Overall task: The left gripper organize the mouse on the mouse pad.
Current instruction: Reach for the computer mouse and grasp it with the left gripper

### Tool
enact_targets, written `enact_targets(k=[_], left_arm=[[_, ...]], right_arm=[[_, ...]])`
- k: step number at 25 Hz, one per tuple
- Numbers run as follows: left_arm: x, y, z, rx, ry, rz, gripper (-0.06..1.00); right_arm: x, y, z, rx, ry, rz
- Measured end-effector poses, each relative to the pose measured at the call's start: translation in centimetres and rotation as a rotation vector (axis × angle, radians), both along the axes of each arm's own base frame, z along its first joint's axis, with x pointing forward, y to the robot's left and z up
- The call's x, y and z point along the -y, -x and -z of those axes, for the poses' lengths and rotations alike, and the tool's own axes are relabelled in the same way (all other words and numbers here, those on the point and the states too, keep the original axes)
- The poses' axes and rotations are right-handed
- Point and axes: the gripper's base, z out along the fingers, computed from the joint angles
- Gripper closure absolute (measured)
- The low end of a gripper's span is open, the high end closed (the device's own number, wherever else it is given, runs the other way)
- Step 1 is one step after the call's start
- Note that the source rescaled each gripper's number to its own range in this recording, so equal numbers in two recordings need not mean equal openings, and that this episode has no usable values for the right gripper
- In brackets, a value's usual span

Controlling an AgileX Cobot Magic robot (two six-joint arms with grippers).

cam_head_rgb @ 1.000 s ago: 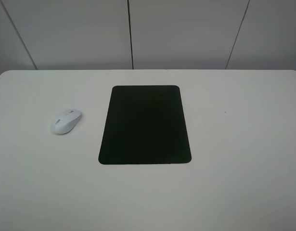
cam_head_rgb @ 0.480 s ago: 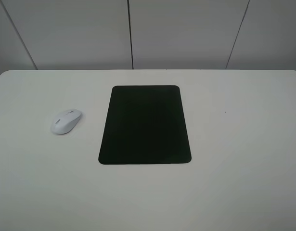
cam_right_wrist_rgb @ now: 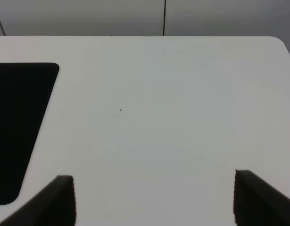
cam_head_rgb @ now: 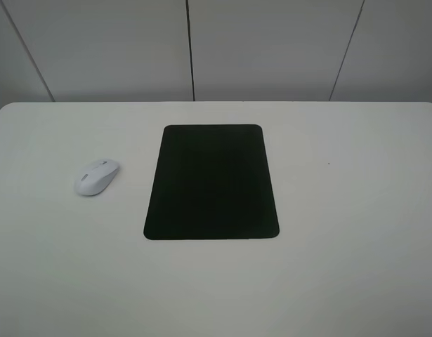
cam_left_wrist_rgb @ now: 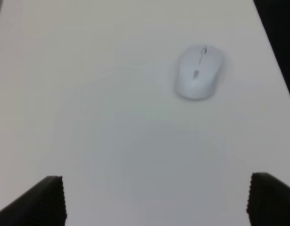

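Observation:
The white mouse (cam_head_rgb: 97,176) lies on the white table (cam_head_rgb: 356,210), a short way left of the black mouse pad (cam_head_rgb: 211,182). Neither arm shows in the exterior high view. The left wrist view looks down on the mouse (cam_left_wrist_rgb: 198,72), with the pad's edge (cam_left_wrist_rgb: 282,47) beside it. My left gripper (cam_left_wrist_rgb: 154,200) is open; its two dark fingertips (cam_left_wrist_rgb: 43,202) stand wide apart, well short of the mouse, with nothing between them. In the right wrist view my right gripper (cam_right_wrist_rgb: 154,197) is open over bare table, the pad (cam_right_wrist_rgb: 17,127) off to one side.
Grey wall panels (cam_head_rgb: 272,49) rise behind the table's far edge. A tiny dark speck (cam_head_rgb: 329,164) marks the table right of the pad.

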Motion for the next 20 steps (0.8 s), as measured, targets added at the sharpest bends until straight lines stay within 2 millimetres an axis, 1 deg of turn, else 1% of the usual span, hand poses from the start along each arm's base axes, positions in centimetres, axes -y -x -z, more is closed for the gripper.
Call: enact_targets(k=[4,9,12,15,18,20], left_arm=[[0.7,-4.3,-0.4,-0.153,-0.018,0.046,-0.06],[1.4,-10.3,-0.5,-0.244,-0.065,0.096,-0.06],[1.8,-14.1,1.0,-0.339,-0.087,0.121,-0.06],[2.1,-17.1,2.8,-0.409,-0.114,0.157,-0.06],[2.3,-19.4,4.6,-0.450,-0.129,0.179,-0.06],[2.8,-20.5,5.6,-0.465,-0.146,0.203,-0.06]], right_arm=[[0.0,0.0,0.0,0.000,0.000,0.000],[0.0,0.0,0.0,0.000,0.000,0.000],[0.0,0.0,0.0,0.000,0.000,0.000],[0.0,0.0,0.0,0.000,0.000,0.000],[0.0,0.0,0.0,0.000,0.000,0.000],[0.0,0.0,0.0,0.000,0.000,0.000]])
